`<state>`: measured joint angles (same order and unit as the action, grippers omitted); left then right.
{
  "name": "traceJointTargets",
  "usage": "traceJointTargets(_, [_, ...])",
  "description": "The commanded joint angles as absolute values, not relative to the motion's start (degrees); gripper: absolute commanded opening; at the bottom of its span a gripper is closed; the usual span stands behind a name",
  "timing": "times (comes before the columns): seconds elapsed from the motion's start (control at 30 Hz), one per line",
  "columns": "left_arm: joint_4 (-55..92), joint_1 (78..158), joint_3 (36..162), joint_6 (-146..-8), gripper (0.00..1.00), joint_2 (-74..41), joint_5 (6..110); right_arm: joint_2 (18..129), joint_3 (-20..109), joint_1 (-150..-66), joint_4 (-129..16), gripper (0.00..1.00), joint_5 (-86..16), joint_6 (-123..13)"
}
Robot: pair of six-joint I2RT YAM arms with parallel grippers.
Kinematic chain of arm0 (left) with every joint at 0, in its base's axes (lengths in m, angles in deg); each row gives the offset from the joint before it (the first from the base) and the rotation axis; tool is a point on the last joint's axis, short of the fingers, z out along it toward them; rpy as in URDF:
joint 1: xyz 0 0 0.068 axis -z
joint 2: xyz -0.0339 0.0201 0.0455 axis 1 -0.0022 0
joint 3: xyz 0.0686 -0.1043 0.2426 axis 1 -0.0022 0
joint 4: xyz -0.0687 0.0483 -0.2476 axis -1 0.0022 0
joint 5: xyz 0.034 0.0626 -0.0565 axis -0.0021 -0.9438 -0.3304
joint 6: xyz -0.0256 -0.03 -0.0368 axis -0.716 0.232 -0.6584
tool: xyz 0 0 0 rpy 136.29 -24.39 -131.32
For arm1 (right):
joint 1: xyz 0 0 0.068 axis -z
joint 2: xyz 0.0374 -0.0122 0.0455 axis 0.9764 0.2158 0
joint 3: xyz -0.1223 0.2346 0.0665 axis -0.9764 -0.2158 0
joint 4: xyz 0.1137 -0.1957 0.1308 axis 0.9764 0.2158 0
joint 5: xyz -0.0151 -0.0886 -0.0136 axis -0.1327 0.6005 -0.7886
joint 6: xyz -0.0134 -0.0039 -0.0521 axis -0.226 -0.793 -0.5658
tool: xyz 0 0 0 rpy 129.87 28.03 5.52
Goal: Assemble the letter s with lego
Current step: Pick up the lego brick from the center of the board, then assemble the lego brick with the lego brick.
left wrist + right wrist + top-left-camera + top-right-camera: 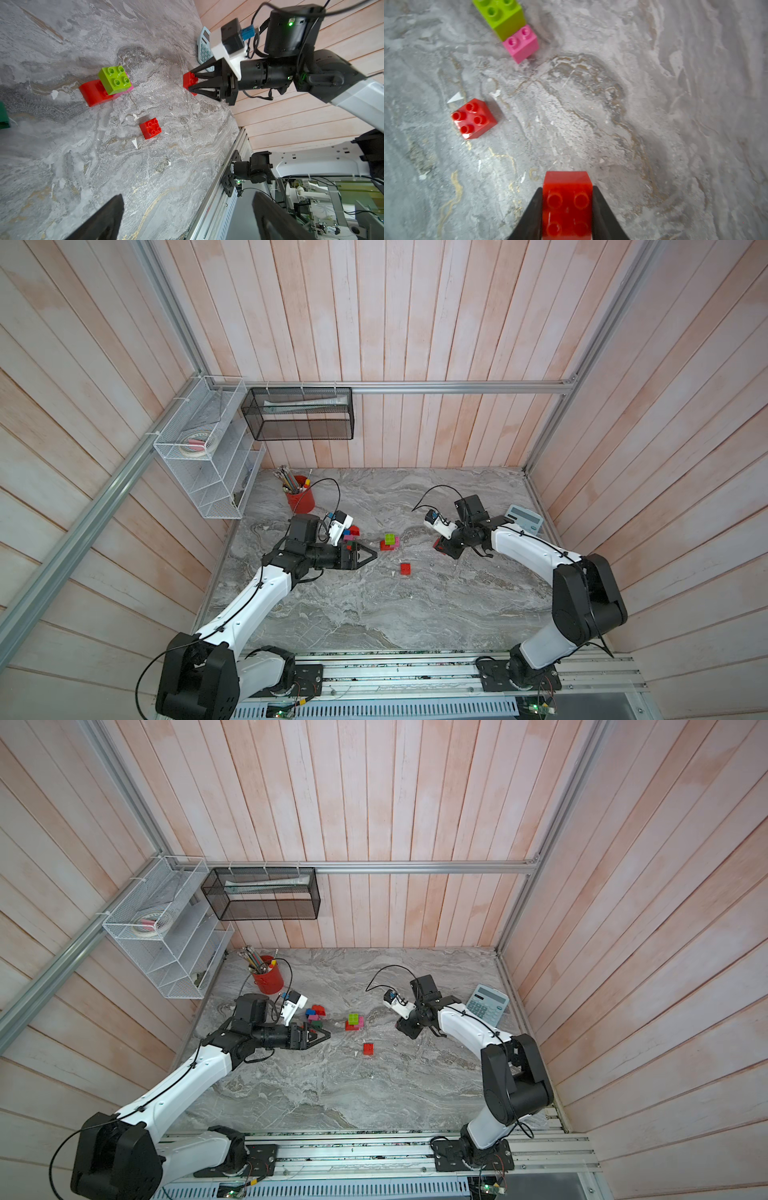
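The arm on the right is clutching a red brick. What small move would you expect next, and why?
Probably carry it toward the stack, which is topped by the lime brick and looks far from an S. The right gripper is shut on the held red brick; the left gripper is open.

Black fingers (pixel 532 216) grip 1 red lego (pixel 566 207); a 4-stud red block (pixel 473 118) lies apart on the marble (pixel 591 114).
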<state>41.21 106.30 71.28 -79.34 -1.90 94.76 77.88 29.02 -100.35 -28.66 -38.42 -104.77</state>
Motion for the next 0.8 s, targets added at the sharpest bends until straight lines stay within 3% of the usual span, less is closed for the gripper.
traceJointTargets(0.0, [43.57,105.65,73.15,-76.52,1.0,-0.83,94.28,78.27,31.55,-101.95,-22.09,0.26,-40.91,-110.82])
traceJointTargets(0.77, [46.05,101.05,70.29,-74.6,1.0,3.38,96.39,89.21,42.83,-111.59,-14.65,0.24,-41.59,-121.68])
